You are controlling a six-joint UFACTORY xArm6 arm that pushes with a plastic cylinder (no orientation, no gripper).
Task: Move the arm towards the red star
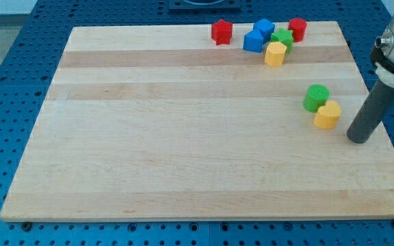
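Note:
The red star (221, 31) lies near the view's top edge of the wooden board (183, 150), a little right of centre. My tip (358, 139) rests on the board at the view's right, far below and to the right of the star. Just left of my tip, apart from it, lies a yellow heart-like block (327, 115), with a green round block (316, 97) touching it above.
A cluster lies right of the star: two blue blocks (254, 42) (264, 29), a green star-like block (283, 37), a yellow hexagonal block (275, 53) and a red cylinder (297, 28). The board sits on a blue perforated table (19, 82).

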